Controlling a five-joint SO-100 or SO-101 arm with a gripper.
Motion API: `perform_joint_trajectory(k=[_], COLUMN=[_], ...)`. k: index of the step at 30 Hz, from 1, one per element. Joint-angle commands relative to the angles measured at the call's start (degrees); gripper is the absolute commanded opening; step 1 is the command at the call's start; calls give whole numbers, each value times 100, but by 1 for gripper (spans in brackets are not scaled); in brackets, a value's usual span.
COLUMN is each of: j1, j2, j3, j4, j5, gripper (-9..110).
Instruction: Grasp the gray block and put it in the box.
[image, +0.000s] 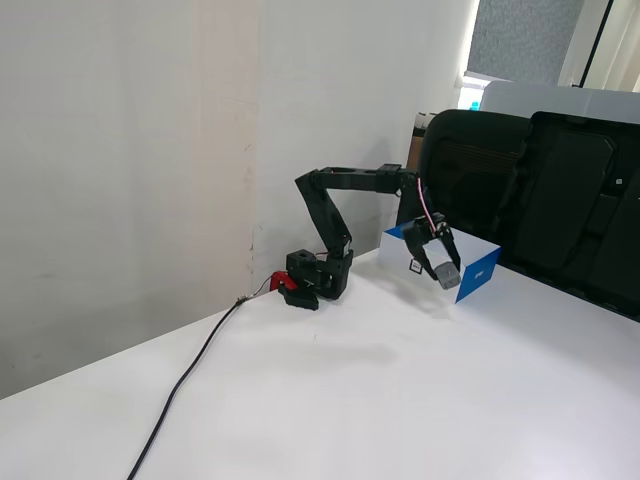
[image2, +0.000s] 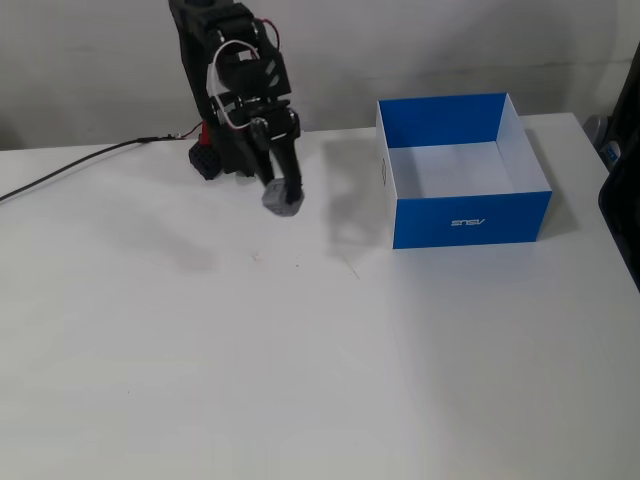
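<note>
**Gray block held aloft, short of the box**

In a fixed view from the table's side, the black arm (image: 335, 200) reaches from its base (image: 318, 275) near the wall out to the right, its forearm level and the wrist bent downward. The gripper (image: 446, 272) hangs above the white table (image: 380, 400) with the gray block (image: 447, 271) clamped between its jaws, clear of the surface. From this angle the block overlaps the front of the box (image: 478, 275), which stands behind it with a blue side and a white side; whether the block is over the box cannot be told here. A black cable (image: 190, 370) runs from the base toward the near left edge. Black chairs (image: 540, 190) stand behind the table.

In the other fixed view, looking down from the front, the gripper (image2: 283, 197) points downward, jaws closed on the gray block (image2: 282, 199), which is lifted off the table (image2: 300, 360). The box (image2: 470, 215) sits well apart to the right, open-topped, blue outside, white on the floor inside, with a small white logo on its near wall. The block is left of the box, not above it. The cable (image2: 70, 165) leaves toward the left edge.
</note>
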Motion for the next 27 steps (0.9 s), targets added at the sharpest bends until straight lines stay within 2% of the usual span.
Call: perform_joint_trajectory(k=[1, 13, 27], j1=[536, 2092, 4078], j2=[352, 114, 44], j3=[-721, -2224, -3041], j4=[176, 1292, 2602], j5=[255, 659, 659], gripper=[0, 0, 0])
